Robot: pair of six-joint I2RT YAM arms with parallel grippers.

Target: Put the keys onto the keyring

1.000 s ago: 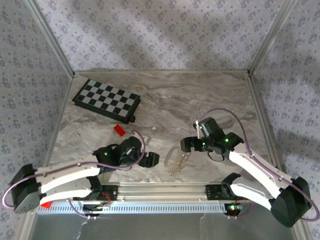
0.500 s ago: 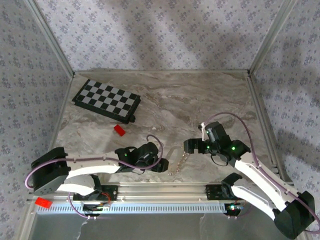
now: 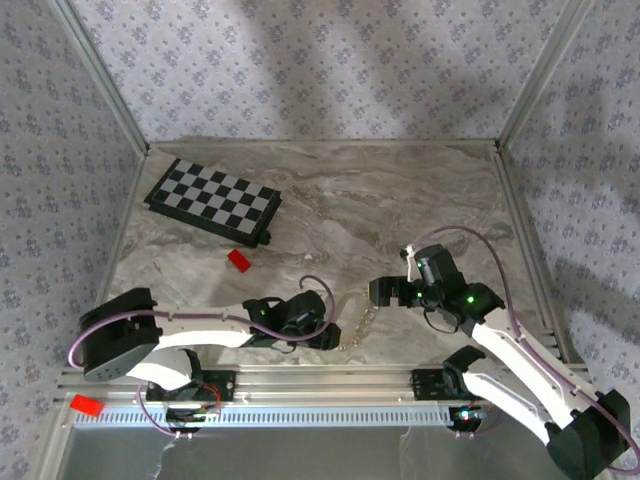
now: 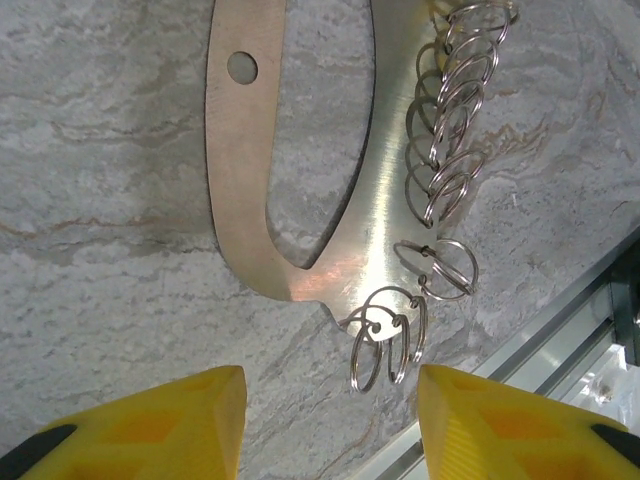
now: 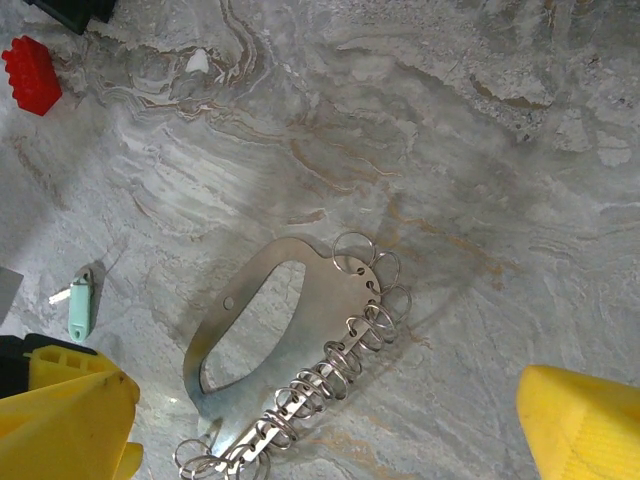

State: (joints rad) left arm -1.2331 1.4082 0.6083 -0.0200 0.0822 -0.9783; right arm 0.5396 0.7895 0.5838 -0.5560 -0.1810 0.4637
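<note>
The keyring (image 4: pixel 300 200) is a flat silvery oval plate with several small split rings along one edge. It lies on the marble near the front rail (image 3: pixel 362 322). My left gripper (image 4: pixel 325 430) is open. Its yellow fingers (image 4: pixel 150 425) stand on either side of the plate's ringed end, just short of it, with nothing between them. In the top view the left gripper (image 3: pixel 330 335) sits over the loop's left part. My right gripper (image 5: pixel 325 400) is open above the keyring (image 5: pixel 290 350) and holds nothing. The key (image 5: pixel 78 303), with a mint-green head, lies on the marble left of the plate.
A small red block (image 3: pixel 238 260) lies on the table behind the left arm; it also shows in the right wrist view (image 5: pixel 30 75). The folded chessboard (image 3: pixel 212 200) rests at the back left. The aluminium front rail (image 4: pixel 560 330) runs close beside the keyring.
My left arm has reached rightward until its gripper covers the keyring's left side. My right gripper has barely moved. The keyring has not visibly moved.
</note>
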